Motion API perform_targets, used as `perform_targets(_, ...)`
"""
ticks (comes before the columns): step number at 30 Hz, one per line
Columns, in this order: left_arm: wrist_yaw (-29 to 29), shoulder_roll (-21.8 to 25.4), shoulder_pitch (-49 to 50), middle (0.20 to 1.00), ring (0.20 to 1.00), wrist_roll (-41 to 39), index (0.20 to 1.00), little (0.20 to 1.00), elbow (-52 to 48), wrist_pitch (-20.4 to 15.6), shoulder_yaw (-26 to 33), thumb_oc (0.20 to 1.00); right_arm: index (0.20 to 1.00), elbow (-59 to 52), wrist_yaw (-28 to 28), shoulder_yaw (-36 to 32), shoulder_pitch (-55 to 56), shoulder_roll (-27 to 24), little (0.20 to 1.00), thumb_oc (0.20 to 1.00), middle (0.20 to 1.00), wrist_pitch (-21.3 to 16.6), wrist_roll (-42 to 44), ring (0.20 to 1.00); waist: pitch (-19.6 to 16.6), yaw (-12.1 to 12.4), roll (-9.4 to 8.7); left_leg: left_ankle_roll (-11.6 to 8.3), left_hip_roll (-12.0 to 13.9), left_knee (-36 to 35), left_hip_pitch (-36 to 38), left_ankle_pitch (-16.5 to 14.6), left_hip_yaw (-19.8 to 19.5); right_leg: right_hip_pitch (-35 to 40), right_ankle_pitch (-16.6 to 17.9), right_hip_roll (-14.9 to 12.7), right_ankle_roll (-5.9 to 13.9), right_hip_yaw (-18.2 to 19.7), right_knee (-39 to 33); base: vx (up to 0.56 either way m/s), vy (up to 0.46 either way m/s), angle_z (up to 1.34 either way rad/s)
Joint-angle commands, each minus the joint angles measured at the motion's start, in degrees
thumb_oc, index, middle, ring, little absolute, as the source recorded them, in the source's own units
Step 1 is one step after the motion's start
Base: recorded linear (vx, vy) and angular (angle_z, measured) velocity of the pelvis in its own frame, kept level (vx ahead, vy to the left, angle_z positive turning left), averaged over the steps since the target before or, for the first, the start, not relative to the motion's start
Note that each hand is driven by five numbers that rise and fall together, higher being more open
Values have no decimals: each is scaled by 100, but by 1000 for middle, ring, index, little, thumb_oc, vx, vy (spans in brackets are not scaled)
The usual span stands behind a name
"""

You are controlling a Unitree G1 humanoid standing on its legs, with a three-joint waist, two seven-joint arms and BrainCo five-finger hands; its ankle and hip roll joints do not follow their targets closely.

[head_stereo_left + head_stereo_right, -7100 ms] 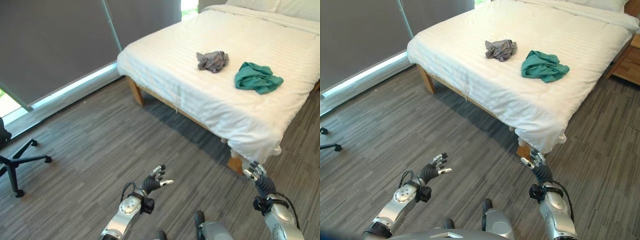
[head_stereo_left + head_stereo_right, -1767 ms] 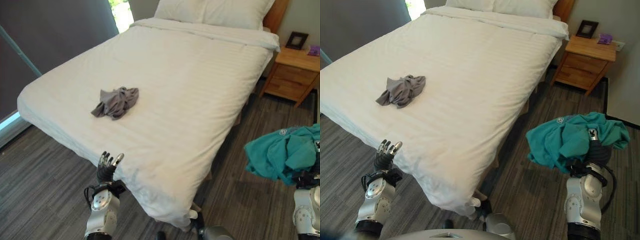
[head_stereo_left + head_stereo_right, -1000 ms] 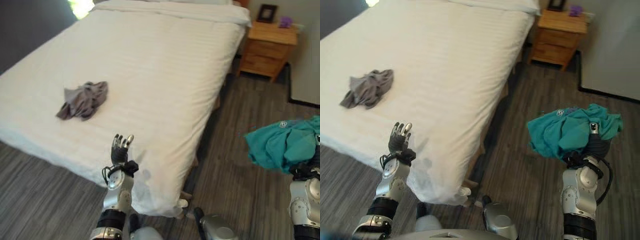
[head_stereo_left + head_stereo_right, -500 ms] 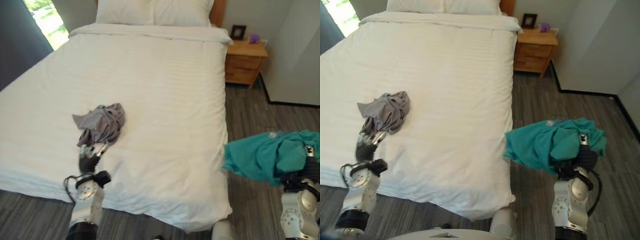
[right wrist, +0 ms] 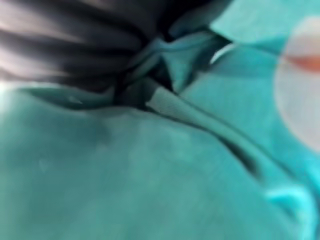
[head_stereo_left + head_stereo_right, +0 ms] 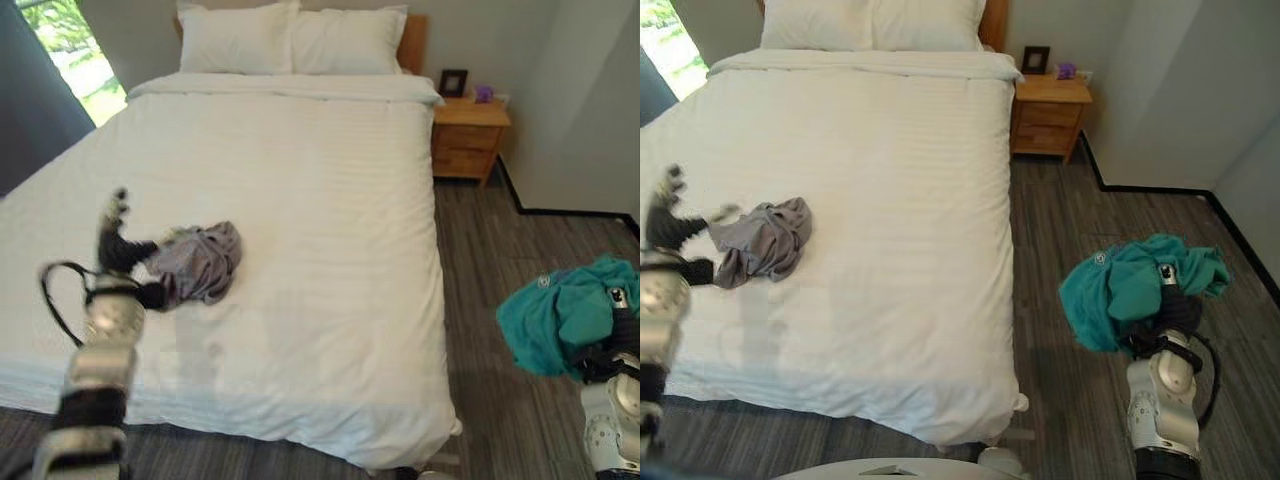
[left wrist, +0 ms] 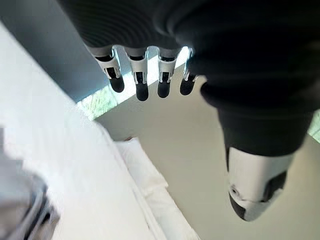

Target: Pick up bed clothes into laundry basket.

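A crumpled grey garment [image 6: 200, 262] lies on the white bed [image 6: 330, 190], towards its left side. My left hand [image 6: 118, 250] is raised just left of that garment, close to its edge. In its wrist view the fingers [image 7: 142, 82] are straight and spread, holding nothing, with a corner of grey cloth [image 7: 20, 210] beyond them. My right hand [image 6: 1175, 308] is held up over the floor to the right of the bed, curled into a bunched teal garment [image 6: 1130, 290] that drapes over it. That teal cloth [image 5: 150, 175] lies right against the right wrist camera.
Two white pillows [image 6: 290, 40] sit at the head of the bed. A wooden nightstand [image 6: 470, 140] with a small picture frame [image 6: 452, 82] stands at the far right corner. A pale wall [image 6: 580, 100] bounds the strip of grey plank floor [image 6: 1060, 250] on the right.
The view has shifted. My left hand has risen and swung from below the grey garment to its left side. The right hand still holds the teal garment.
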Motion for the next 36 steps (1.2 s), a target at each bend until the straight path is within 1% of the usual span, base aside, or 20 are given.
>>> perform_targets(1, 4, 1001, -2000, 1000, 1000, 921, 1000, 1000, 1524, 214, -1030, 1000, 200, -359, 287, 42, -72, -133, 200, 200, 200, -188, -15, 200, 107, -318, -321, 49, -114, -14, -281, 144, -218, 287, -85, -188, 160, 198, 14, -56, 32, 4)
perform_targets(3, -251, 1140, -2698, 1000, 1000, 1142, 1000, 1000, 2526, 396, -1521, 1000, 200, -348, 337, 190, -64, -216, 200, 200, 200, -217, 41, 200, 190, -446, -300, 41, -106, -14, -381, 176, -152, 184, -41, -216, 207, 219, 36, -72, 36, 0)
perform_targets(4, -202, 1112, -3002, 1000, 1000, 1122, 1000, 1000, 2688, 345, -1711, 1000, 200, -359, 356, 191, -35, -176, 200, 200, 200, -227, 69, 200, 224, -448, -336, 40, -101, -14, -431, 183, -147, 137, -27, -223, 219, 221, 43, -73, 30, -3)
perform_targets(5, -291, 1081, -3309, 1000, 1000, 1273, 1000, 1000, 2990, 395, -1960, 1000, 200, -350, 377, 219, -43, -194, 200, 200, 200, -242, 106, 200, 272, -473, -355, 35, -94, -14, -495, 197, -130, 59, -2, -226, 238, 233, 53, -45, 12, 1)
perform_targets(6, -292, 1080, -3338, 1000, 1000, 1271, 1000, 1000, 3004, 392, -1985, 1000, 200, -348, 378, 213, -45, -185, 200, 200, 200, -243, 106, 200, 272, -466, -361, 35, -94, -14, -499, 198, -130, 54, -2, -226, 238, 233, 55, -87, 25, -3)
perform_targets(7, -332, 1041, -3719, 1000, 1000, 1443, 1000, 1000, 3214, 432, -2267, 1000, 200, -368, 374, 250, -48, -261, 200, 200, 200, -289, 176, 200, 382, -530, -377, 36, -77, -14, -616, 230, -125, -63, 43, -238, 264, 256, 59, -110, 26, -3)
perform_targets(9, -324, 999, -4251, 1000, 1000, 1627, 1000, 1000, 3485, 546, -2637, 1000, 200, -345, 347, 304, -157, -294, 200, 200, 200, -358, 267, 200, 576, -546, -438, 42, -61, -14, -829, 295, -149, -300, 108, -241, 282, 287, 94, -167, 34, -1)
perform_targets(14, -259, 899, -4913, 1000, 1000, 1558, 1000, 1000, 3810, 674, -2889, 1000, 200, -363, 364, 519, -246, -368, 200, 200, 200, -346, 258, 200, 943, -587, -617, 48, -47, -14, -1260, 412, -159, -714, 334, -269, 339, 375, 40, -99, 17, -3)
perform_targets(15, -260, 900, -4956, 1000, 1000, 1553, 1000, 1000, 3825, 673, -2923, 1000, 200, -357, 365, 514, -259, -354, 200, 200, 200, -347, 258, 200, 935, -582, -626, 49, -48, -14, -1283, 418, -159, -739, 338, -270, 339, 376, 43, -78, 22, -4)
perform_targets(16, -185, 896, -5007, 1000, 1000, 1500, 1000, 1000, 3934, 727, -2866, 1000, 200, -427, 374, 590, -265, -356, 200, 200, 200, -359, 250, 200, 1061, -614, -711, 52, -47, -14, -1418, 447, -150, -881, 438, -267, 360, 445, 8, -40, 21, -3)
perform_targets(17, -185, 898, -5013, 1000, 1000, 1498, 1000, 1000, 3936, 727, -2870, 1000, 200, -428, 374, 591, -268, -354, 200, 200, 200, -358, 250, 200, 1052, -611, -712, 53, -47, -14, -1430, 449, -144, -895, 444, -267, 361, 451, 6, -60, 50, -7)
perform_targets(18, -67, 946, -5046, 1000, 1000, 1359, 1000, 1000, 4052, 777, -2693, 1000, 200, -505, 412, 693, -203, -332, 200, 200, 200, -335, 163, 200, 1152, -619, -791, 60, -53, -14, -1548, 462, -115, -1019, 541, -281, 394, 499, -59, -25, 41, -8)
perform_targets(19, -42, 1033, -5080, 1000, 1000, 1380, 1000, 1000, 4079, 779, -2731, 1000, 200, -521, 431, 724, -187, -350, 200, 200, 200, -318, 123, 200, 1170, -634, -814, 59, -46, -14, -1584, 465, -95, -1059, 562, -281, 403, 514, -72, -29, 50, -17)
perform_targets(20, 69, 1106, -5059, 1000, 1000, 1340, 1000, 1000, 4133, 787, -2651, 1000, 200, -533, 447, 762, -143, -326, 200, 200, 200, -327, 72, 200, 1197, -638, -878, 58, -49, -14, -1645, 465, -61, -1122, 601, -277, 423, 542, -93, -12, 33, -19)
perform_targets(22, 222, 1224, -4937, 1000, 1000, 1203, 1000, 1000, 4167, 781, -2441, 1000, 200, -616, 493, 794, -44, -310, 200, 200, 200, -340, 24, 200, 1214, -642, -935, 65, -55, -14, -1705, 451, -18, -1205, 633, -282, 430, 604, -106, 4, 38, -18)
perform_targets(23, 353, 1293, -4845, 1000, 1000, 1104, 1000, 1000, 4114, 791, -2285, 1000, 200, -637, 503, 806, 26, -310, 200, 200, 200, -359, 5, 200, 1219, -634, -951, 69, -62, -14, -1736, 443, -12, -1238, 638, -292, 432, 618, -109, 16, 38, -13)
perform_targets(26, 660, 1390, -4762, 1000, 1000, 1336, 1000, 1000, 3840, 786, -2333, 1000, 200, -644, 477, 797, 72, -370, 200, 200, 200, -453, -47, 200, 1269, -606, -998, 70, -82, -14, -1786, 426, -14, -1300, 648, -305, 447, 599, -114, 0, 16, -8)
perform_targets(28, 842, 1554, -4661, 1000, 1000, 1342, 1000, 1000, 3597, 745, -2332, 1000, 200, -642, 488, 838, 40, -441, 200, 200, 200, -509, -71, 200, 1312, -552, -1008, 75, -90, -14, -1826, 418, -46, -1328, 652, -321, 457, 582, -117, 0, 0, 0)
perform_targets(31, 805, 1630, -4651, 1000, 1000, 1307, 1000, 1000, 3528, 737, -2363, 1000, 200, -630, 555, 940, 10, -475, 200, 200, 200, -487, -107, 200, 1317, -506, -993, 80, -100, -14, -1809, 399, -72, -1309, 641, -327, 460, 560, -122, 0, 0, 0)
perform_targets(36, 746, 1625, -4640, 1000, 1000, 1320, 1000, 1000, 3541, 730, -2380, 1000, 200, -612, 621, 1024, -71, -470, 200, 200, 200, -469, -93, 200, 1365, -444, -993, 79, -100, -14, -1805, 388, -124, -1276, 610, -329, 461, 513, -130, -1, -2, 1)
